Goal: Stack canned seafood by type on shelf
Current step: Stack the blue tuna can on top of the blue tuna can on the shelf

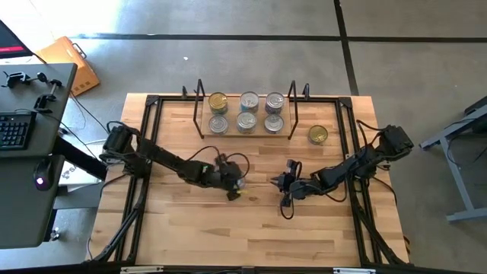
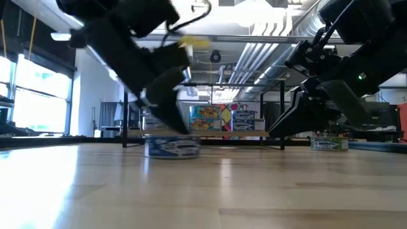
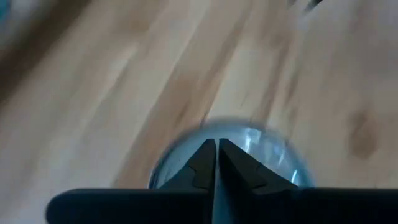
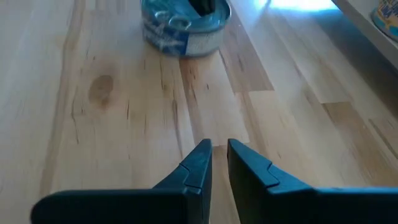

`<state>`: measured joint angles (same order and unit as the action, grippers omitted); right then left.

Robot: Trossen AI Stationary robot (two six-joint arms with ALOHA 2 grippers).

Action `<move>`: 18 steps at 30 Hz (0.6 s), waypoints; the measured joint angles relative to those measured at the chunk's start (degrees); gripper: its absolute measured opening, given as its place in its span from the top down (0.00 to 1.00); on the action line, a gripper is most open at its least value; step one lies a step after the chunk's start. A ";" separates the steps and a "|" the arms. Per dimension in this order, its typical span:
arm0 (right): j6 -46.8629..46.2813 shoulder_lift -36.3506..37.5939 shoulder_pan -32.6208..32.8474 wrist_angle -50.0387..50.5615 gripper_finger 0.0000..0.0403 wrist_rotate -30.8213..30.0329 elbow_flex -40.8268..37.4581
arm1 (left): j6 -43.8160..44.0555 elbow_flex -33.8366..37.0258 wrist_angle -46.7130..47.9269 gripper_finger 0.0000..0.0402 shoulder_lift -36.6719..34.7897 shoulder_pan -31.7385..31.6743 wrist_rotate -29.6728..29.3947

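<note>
At the far left of the high view a dark desk (image 1: 30,152) with a keyboard (image 1: 14,129) stands beside the light-wood worktop (image 1: 190,228).

The left arm reaches from the worktop's left edge toward the middle. Its left gripper (image 1: 237,185) hangs directly over a lone blue-labelled tin (image 2: 172,147) that sits flat on the bare wood, in front of the shelf. In the left wrist view the two fingers (image 3: 202,165) are pressed together with only a hairline between them, their tips over the tin's silver top (image 3: 261,143); that picture is smeared, so whether the tips actually touch the lid is hard to say.

At the back of the worktop, the shelf (image 1: 243,131) holds six tins in two rows of three. The back-left tin (image 1: 218,101) has a gold-yellow top; the other five (image 1: 246,120) look silver. From table height their colourful labels show beyond the near tin.

Right of centre, the right gripper (image 1: 278,183) points toward the left gripper from just beside it, above the wood and holding nothing. Its fingers (image 4: 196,165) stand nearly together, with a narrow slit between them, and the blue-labelled tin lies ahead of them, apart.

Just outside the shelf's right end, one more gold-topped tin (image 1: 318,135) sits on the worktop. The right arm runs back to the worktop's right edge.
</note>
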<state>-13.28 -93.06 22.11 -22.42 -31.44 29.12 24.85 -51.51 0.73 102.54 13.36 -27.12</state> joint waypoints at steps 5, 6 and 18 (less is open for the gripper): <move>-0.20 0.02 0.00 -2.25 0.89 -0.02 0.00 | -17.45 -0.30 -15.02 1.00 -0.59 0.48 0.05; -0.31 0.03 0.00 -2.93 0.89 -0.02 0.00 | -19.33 -0.19 -15.54 1.00 -0.80 1.02 0.07; -0.60 0.04 0.00 -5.71 0.89 -0.72 0.02 | -23.65 -0.17 -5.82 0.75 -1.68 8.30 6.97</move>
<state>-13.88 -93.01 22.11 -28.13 -32.16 29.15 1.20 -51.68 -5.09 100.86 21.67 -20.14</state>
